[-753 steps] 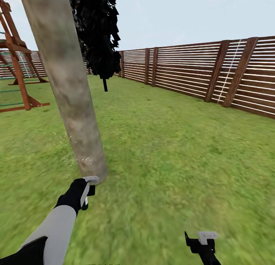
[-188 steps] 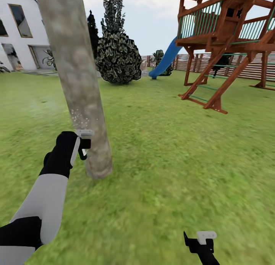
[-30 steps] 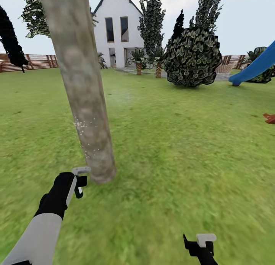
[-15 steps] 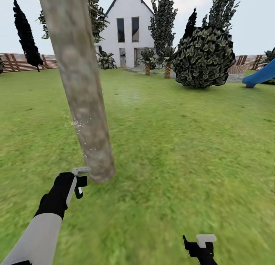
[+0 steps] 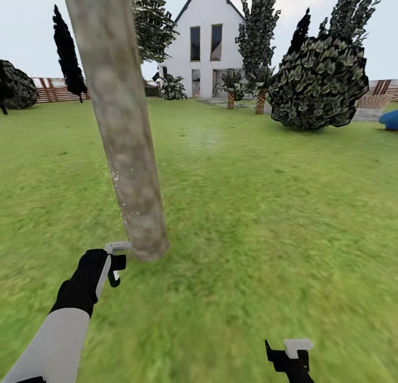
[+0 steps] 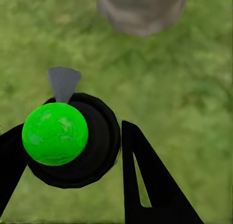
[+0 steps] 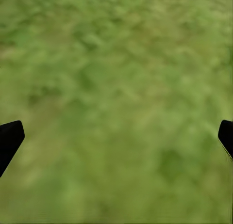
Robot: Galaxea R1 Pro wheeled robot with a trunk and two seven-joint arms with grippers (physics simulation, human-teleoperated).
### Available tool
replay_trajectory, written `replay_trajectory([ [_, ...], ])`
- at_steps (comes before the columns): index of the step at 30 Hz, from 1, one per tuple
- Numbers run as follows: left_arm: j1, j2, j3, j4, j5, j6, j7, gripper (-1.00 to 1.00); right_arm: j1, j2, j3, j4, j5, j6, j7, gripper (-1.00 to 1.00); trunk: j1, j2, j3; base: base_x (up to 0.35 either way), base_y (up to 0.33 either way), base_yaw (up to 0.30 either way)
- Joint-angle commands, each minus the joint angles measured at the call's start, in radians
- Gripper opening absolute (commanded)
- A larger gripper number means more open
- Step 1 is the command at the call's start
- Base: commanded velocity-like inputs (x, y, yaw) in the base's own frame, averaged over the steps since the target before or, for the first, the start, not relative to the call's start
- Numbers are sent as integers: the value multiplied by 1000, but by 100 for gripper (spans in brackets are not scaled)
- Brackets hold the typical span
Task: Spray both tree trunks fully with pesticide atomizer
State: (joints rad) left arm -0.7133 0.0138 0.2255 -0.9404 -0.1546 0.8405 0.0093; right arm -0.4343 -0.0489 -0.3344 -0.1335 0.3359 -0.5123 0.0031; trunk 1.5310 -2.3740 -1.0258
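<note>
A thick pale grey-beige tree trunk (image 5: 128, 145) rises from the grass lawn (image 5: 260, 206), with fine white specks (image 5: 116, 176) on its bark. Just beside the trunk's base, my left gripper (image 5: 116, 263) is shut on the pesticide atomizer (image 5: 114, 278). The left wrist view shows the atomizer's bright green ball (image 6: 55, 133) on a round black body (image 6: 97, 146) between the black fingers (image 6: 145, 180), with a grey nozzle (image 6: 63, 82) pointing toward the trunk base (image 6: 141, 10). My right gripper (image 5: 291, 354) hangs low over the grass, open, its fingertips (image 7: 9, 139) far apart over the lawn (image 7: 116, 88).
A white house (image 5: 213, 40) stands far ahead, with a big dark-leaved bush (image 5: 318, 84) and tall dark trees (image 5: 257, 35) to its right. A brown slat fence (image 5: 52, 90) runs along the far left. A blue slide end (image 5: 389, 119) shows at the right edge.
The whole view has swung left, so house and bush slid right and the slide nearly left the picture: the camera moved. Both arms hold their places, the left still beside the trunk base.
</note>
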Motion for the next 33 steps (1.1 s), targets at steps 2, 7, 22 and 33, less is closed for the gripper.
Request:
replay_trajectory([
  [2,0,-2,-1,1,1,0,0,-100,0,0,0,0,0,0,0,100,0,0,0,0,-273,278],
  [7,0,2,-3,59,23,-135,1,-100,0,0,0,-1,-1,0,0,100,0,0,0,0,-188,263],
  [22,-176,-42,-13,63,23,17,2,-100,0,-2,0,-1,-1,0,0,100,0,0,0,0,-3,17],
  [33,-196,-62,-56,48,17,35,3,-100,0,-4,0,-2,-1,0,-1,100,0,0,0,91,-50,0],
])
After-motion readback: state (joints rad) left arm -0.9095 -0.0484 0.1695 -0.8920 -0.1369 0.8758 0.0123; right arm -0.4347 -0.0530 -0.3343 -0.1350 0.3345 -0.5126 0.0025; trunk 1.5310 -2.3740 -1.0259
